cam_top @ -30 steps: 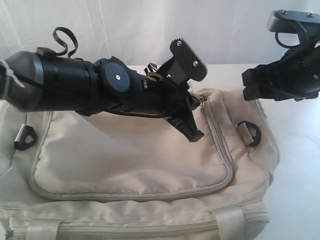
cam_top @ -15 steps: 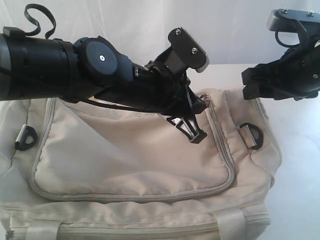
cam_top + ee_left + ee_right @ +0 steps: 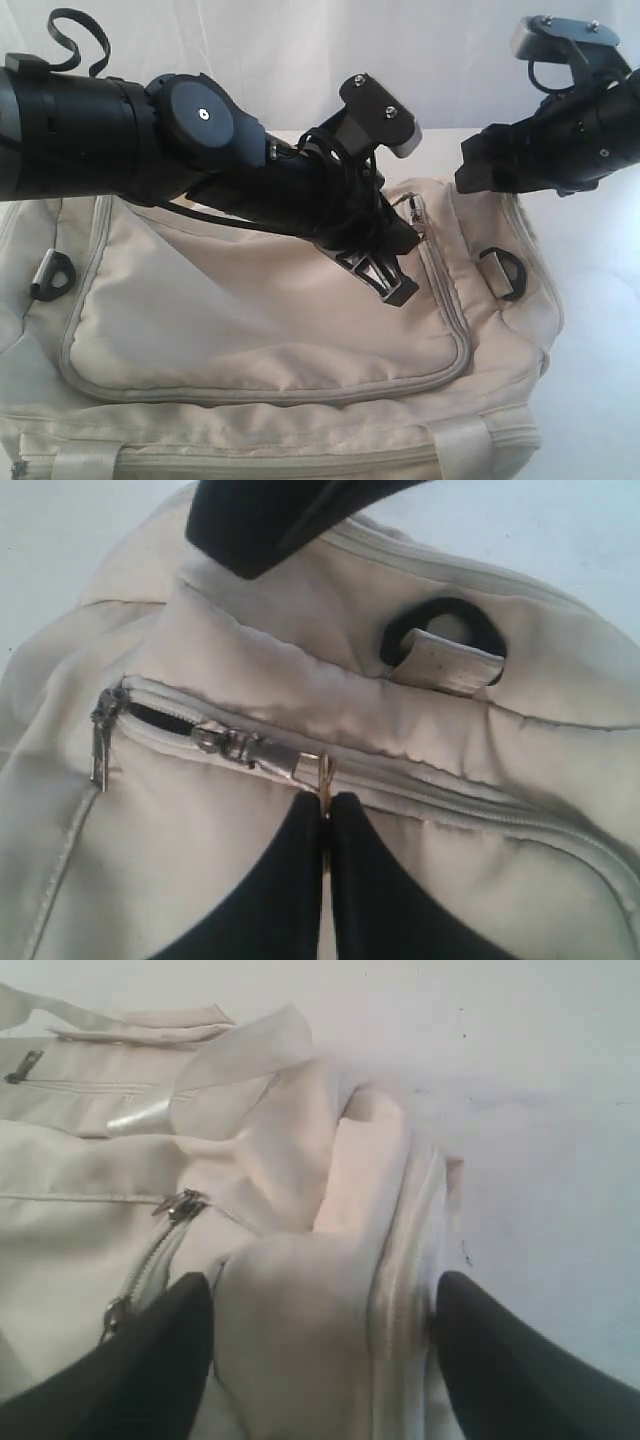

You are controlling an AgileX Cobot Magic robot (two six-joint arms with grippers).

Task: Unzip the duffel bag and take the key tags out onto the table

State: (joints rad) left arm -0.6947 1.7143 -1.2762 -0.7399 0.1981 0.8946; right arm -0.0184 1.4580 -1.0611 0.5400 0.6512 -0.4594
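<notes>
The cream duffel bag [image 3: 270, 310] lies on the white table [image 3: 600, 330] and fills the lower exterior view. My left gripper [image 3: 396, 288] rests on its top near the right corner. In the left wrist view it [image 3: 325, 805] is shut on the metal zipper pull [image 3: 323, 773] of the grey zipper [image 3: 450, 805]. A short dark gap [image 3: 155, 717] shows behind the slider. My right gripper [image 3: 478, 172] hovers over the bag's right end, open. Its fingers [image 3: 175, 1345] straddle a raised fold of bag fabric [image 3: 320, 1290] without gripping it. The key tags are hidden.
Black D-rings sit at the bag's right end [image 3: 503, 270] and left end [image 3: 50, 275]. A webbing handle [image 3: 460, 440] hangs at the front. A second zipper pull [image 3: 98, 752] dangles at the corner. White table [image 3: 540, 1110] lies beyond the bag's end.
My left arm has swung up and its gripper has shifted slightly right and down along the bag top. The right gripper has moved left, towards the bag's right end.
</notes>
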